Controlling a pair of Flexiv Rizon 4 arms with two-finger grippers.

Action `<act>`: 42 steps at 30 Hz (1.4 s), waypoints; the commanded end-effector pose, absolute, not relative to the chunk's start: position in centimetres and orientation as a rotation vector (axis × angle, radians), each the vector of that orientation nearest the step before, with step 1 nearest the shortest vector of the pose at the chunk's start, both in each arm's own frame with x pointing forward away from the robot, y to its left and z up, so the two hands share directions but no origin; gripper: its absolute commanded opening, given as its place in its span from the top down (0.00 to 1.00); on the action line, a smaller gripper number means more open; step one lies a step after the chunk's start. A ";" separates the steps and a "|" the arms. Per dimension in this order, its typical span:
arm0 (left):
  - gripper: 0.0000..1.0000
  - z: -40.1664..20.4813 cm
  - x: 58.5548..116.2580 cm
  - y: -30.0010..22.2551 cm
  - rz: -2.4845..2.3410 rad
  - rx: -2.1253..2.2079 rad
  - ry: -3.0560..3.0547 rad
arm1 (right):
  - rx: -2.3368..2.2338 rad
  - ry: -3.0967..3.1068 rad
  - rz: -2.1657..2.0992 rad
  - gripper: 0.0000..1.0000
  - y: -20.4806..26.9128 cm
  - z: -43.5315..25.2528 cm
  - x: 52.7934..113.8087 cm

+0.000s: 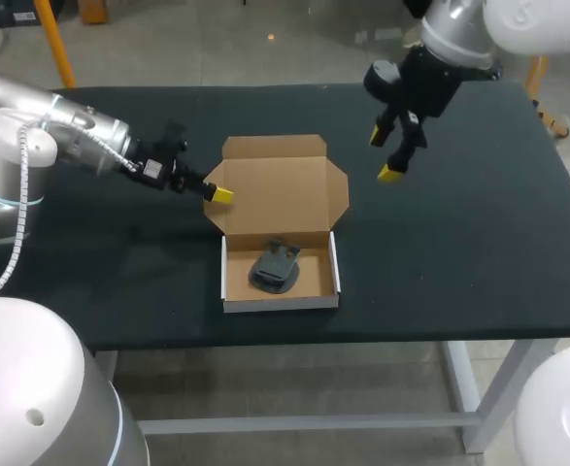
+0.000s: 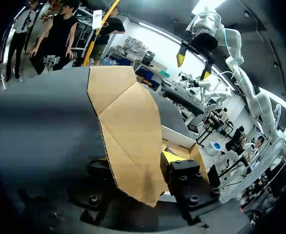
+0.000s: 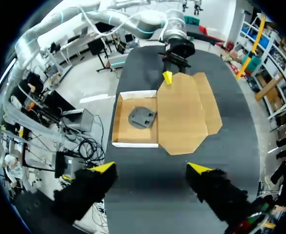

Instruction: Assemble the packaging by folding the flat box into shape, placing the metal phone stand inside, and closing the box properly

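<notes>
The left arm (image 1: pixel 61 131), entering the head view at nine o'clock, had a brushed silver barrel joined to white rounded housings, with a pale blue ring at one seam. A white ribbed cable trailed along it toward seven o'clock. Its black, blocky left gripper (image 1: pixel 217 193) bore a small white label, and the left wrist view showed round screw heads in its black blocks. The right arm (image 1: pixel 459 29), at one o'clock, was a white shell over a silver-grey collar. The black right gripper (image 1: pixel 385 155) had two fingers capped with yellow wedges.
</notes>
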State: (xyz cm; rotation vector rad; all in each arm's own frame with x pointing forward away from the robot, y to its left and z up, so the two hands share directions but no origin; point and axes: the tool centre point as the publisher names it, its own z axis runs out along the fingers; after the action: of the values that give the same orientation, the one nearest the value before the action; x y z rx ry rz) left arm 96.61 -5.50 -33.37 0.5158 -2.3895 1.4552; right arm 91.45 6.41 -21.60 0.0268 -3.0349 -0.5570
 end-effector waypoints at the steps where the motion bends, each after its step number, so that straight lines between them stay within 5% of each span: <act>1: 0.53 -33.3 96.3 -5.5 1.476 0.495 -2.391 | 0.031 -3.033 -0.545 0.00 6.6 -21.3 91.5; 12: 0.66 -32.8 95.6 -6.1 1.547 0.431 -2.379 | 0.048 -3.038 -0.537 0.00 7.1 -21.2 91.3; 42: 0.80 -31.8 94.9 -7.2 1.623 0.369 -2.361 | 0.063 -3.041 -0.504 0.00 7.8 -21.0 91.1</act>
State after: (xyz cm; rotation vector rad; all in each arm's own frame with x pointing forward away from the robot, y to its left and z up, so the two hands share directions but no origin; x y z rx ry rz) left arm 94.93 -7.20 -31.79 0.3693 -2.3620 1.6189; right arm 91.04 7.66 -21.20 0.0619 -3.0436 -0.5146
